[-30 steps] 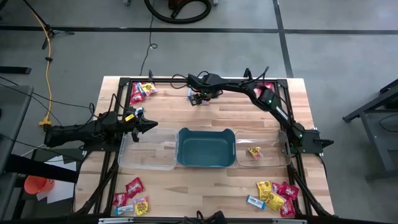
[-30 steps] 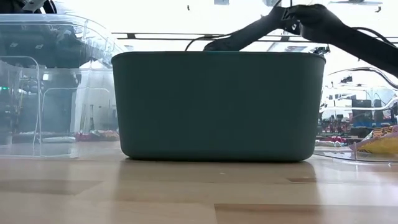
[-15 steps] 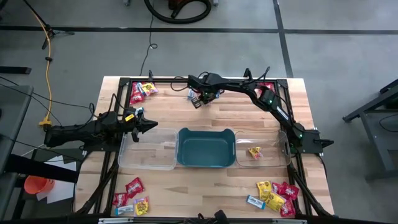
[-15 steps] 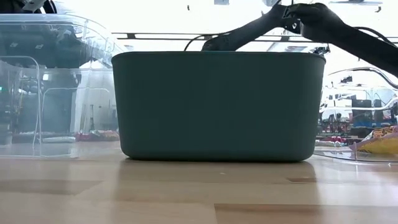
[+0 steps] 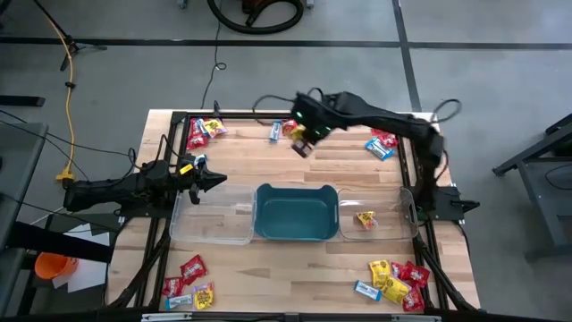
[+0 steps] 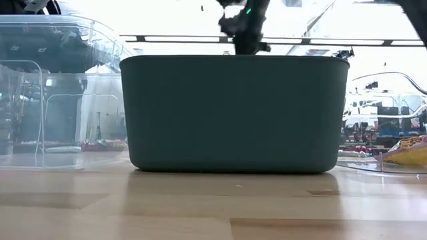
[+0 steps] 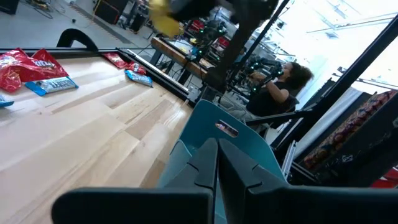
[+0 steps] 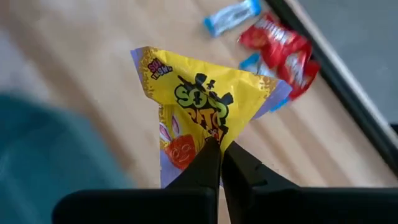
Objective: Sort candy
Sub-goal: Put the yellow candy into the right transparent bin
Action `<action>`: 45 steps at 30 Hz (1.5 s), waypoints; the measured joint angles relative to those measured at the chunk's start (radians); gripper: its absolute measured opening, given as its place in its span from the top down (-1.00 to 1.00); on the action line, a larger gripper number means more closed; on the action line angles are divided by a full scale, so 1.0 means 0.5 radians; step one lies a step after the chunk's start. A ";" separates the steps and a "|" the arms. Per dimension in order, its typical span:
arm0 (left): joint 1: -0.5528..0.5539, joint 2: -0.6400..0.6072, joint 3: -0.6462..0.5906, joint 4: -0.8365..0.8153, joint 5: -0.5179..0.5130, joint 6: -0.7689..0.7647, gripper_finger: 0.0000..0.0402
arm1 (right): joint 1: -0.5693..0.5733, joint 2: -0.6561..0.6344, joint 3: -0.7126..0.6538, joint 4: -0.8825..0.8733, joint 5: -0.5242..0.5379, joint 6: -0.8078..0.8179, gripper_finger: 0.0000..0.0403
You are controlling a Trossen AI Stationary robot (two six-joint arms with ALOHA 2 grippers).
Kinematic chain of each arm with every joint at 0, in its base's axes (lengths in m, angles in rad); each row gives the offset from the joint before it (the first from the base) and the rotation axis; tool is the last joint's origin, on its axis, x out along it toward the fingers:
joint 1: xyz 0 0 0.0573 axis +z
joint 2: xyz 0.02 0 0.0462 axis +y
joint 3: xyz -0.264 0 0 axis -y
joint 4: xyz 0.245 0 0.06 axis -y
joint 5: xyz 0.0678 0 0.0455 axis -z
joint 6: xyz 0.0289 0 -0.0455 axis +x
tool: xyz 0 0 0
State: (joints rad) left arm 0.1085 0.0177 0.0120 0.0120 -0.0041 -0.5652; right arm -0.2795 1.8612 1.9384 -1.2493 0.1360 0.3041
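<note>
- Yellow candy packet [image 8: 205,109], crumpled, pinched by one edge in right gripper [image 8: 219,152], hanging above far side of table, behind teal tub [image 5: 296,212].
- One yellow packet [image 5: 365,218] lies flat in clear bin right of tub.
- Mixed red/yellow/blue packets: heaps at far-left corner [image 5: 203,131], far-right [image 5: 382,143], near-left [image 5: 190,282], near-right [image 5: 398,282].

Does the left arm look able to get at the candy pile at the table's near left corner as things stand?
Probably yes. The left gripper is shut and empty beside the clear bin, and the candy pile lies on its own side with the bin between.
</note>
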 joint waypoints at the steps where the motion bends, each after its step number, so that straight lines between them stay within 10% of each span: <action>1: 0.000 0.000 0.000 0.000 -0.001 0.000 1.00 | 0.042 -0.100 -0.107 -0.004 0.000 0.030 0.98; 11: 0.000 0.000 0.000 0.000 -0.001 0.000 1.00 | 0.725 -1.342 -1.571 0.172 -0.037 1.185 1.00; 17: 0.000 0.000 0.000 0.000 0.000 0.000 1.00 | 1.281 -1.811 -2.005 0.526 -0.068 1.791 1.00; 26: 0.000 -0.001 0.001 0.000 -0.001 0.001 1.00 | 1.515 -1.821 -2.201 0.531 -0.284 1.666 0.91; 38: 0.000 0.000 0.000 0.000 0.000 0.000 1.00 | 1.484 -1.787 -2.167 0.422 -0.443 1.419 0.08; 45: 0.000 0.000 0.000 0.000 0.000 0.007 1.00 | 1.333 -1.789 -1.867 0.732 -0.386 1.453 -0.05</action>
State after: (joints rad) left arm 0.1086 0.0177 0.0122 0.0120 -0.0041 -0.5618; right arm 0.3871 0.9668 1.0049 -0.8831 -0.0569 1.0304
